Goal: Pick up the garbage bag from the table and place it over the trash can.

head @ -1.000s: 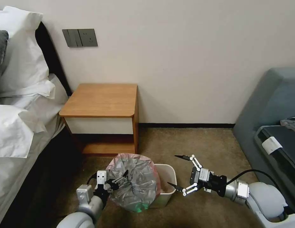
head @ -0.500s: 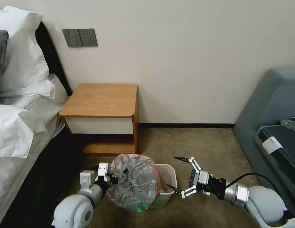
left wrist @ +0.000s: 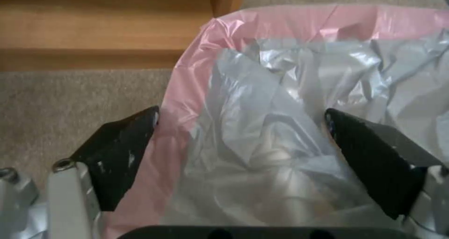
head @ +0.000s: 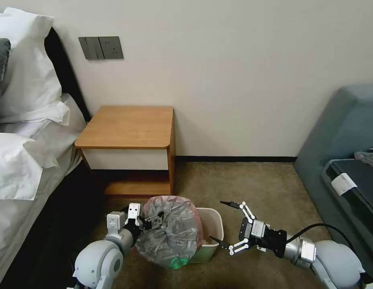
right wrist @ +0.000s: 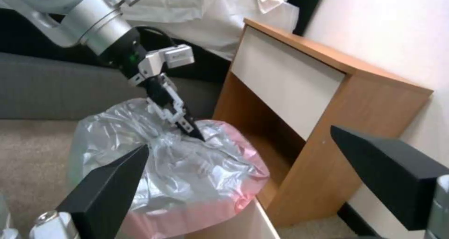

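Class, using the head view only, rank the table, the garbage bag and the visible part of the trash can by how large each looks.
1. The table, clearly largest.
2. The garbage bag, bulging over the can.
3. The trash can, mostly covered by the bag, so only its exposed part counts.

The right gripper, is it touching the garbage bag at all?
Apart. In the head view the right gripper hangs open beside the trash can, with the can's bare rim lying between it and the garbage bag.

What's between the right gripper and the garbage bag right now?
In the head view, the uncovered side of the trash can lies between the open right gripper and the garbage bag; its lower fingertip sits at the rim.
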Robot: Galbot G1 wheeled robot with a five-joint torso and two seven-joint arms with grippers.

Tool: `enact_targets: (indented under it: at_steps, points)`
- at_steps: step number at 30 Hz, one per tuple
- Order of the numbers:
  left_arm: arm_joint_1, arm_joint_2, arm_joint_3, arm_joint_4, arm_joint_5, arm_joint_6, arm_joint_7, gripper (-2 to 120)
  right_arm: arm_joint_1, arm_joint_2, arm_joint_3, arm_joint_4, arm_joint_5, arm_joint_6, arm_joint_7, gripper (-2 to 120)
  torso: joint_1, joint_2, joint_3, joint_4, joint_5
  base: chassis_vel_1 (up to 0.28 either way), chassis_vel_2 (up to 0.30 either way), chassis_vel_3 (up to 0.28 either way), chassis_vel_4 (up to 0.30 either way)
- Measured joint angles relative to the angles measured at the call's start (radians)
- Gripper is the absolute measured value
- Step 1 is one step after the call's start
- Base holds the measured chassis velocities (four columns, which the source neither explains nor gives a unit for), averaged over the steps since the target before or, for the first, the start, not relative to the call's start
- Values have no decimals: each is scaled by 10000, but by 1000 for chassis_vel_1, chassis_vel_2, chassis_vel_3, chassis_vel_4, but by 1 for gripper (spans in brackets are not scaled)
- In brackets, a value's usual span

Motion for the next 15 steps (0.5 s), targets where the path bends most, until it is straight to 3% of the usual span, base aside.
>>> enact_targets:
  at_steps: [3, 9, 12, 15]
  points:
    - [87, -22, -24, 0, 43, -7, 41, 85, -6, 51, -23, -11, -53, 42, 9, 100, 0, 0, 0, 0, 0, 0, 0, 0, 0]
    - [244, -129, 32, 11, 119, -23, 137, 61, -28, 190, -66, -2, -122, 93, 9, 100, 0, 0, 0, 0, 0, 0, 0, 0, 0]
    - [241, -93, 63, 45, 130, -28, 154, 56, -43, 207, -67, 18, -126, 102, 9, 100, 0, 0, 0, 0, 0, 0, 0, 0, 0]
    - [201, -29, 86, 153, 230, -35, 243, 39, -129, 241, -55, 61, -134, 171, 8, 100, 0, 0, 0, 0, 0, 0, 0, 0, 0]
